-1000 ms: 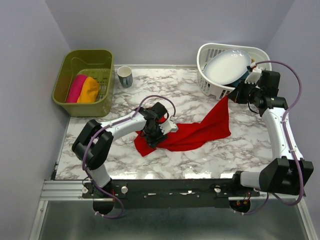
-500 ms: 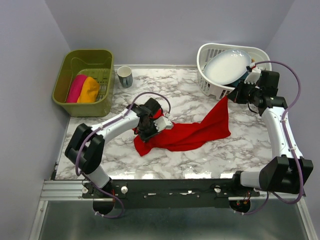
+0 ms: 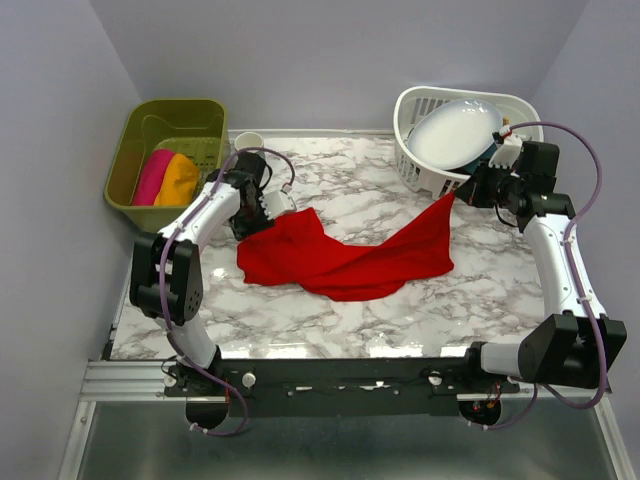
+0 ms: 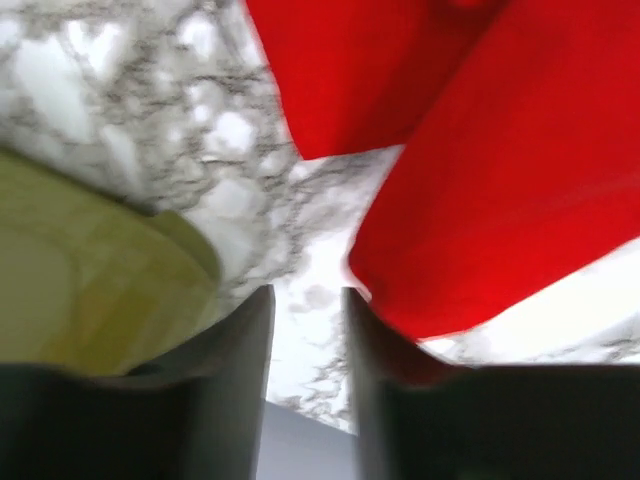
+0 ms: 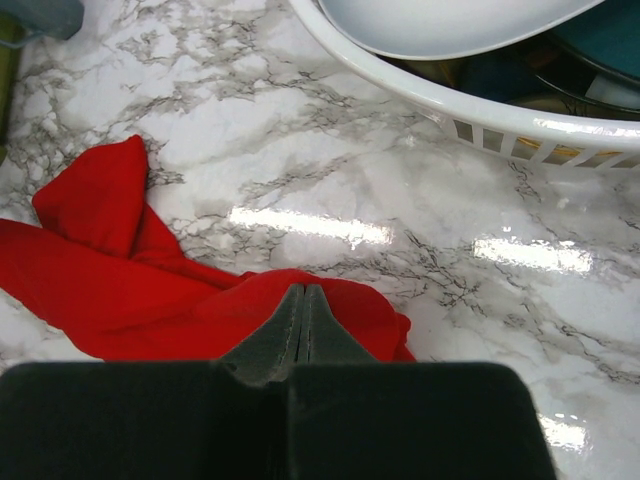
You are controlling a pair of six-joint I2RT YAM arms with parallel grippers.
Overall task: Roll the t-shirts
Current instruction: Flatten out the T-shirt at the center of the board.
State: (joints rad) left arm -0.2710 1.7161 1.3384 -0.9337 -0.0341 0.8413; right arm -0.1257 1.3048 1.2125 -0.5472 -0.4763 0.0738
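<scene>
The red t-shirt (image 3: 340,262) lies crumpled across the middle of the marble surface (image 3: 400,312), with bare marble along the near edge and behind it. Its right corner rises toward the white basket (image 3: 415,180), where the right end effector (image 3: 468,190) is clenched on it, that arm running up the right edge. The left arm reaches far left, its end effector (image 3: 272,207) released, fingers apart over marble beside the shirt's upper-left edge. It is close to the green bin (image 3: 175,218), which holds the bundled pink t-shirt (image 3: 152,175) and orange t-shirt (image 3: 178,181).

Olive bin (image 3: 165,218) and mug (image 3: 247,139) stand just beside left claw (image 3: 272,205).
</scene>
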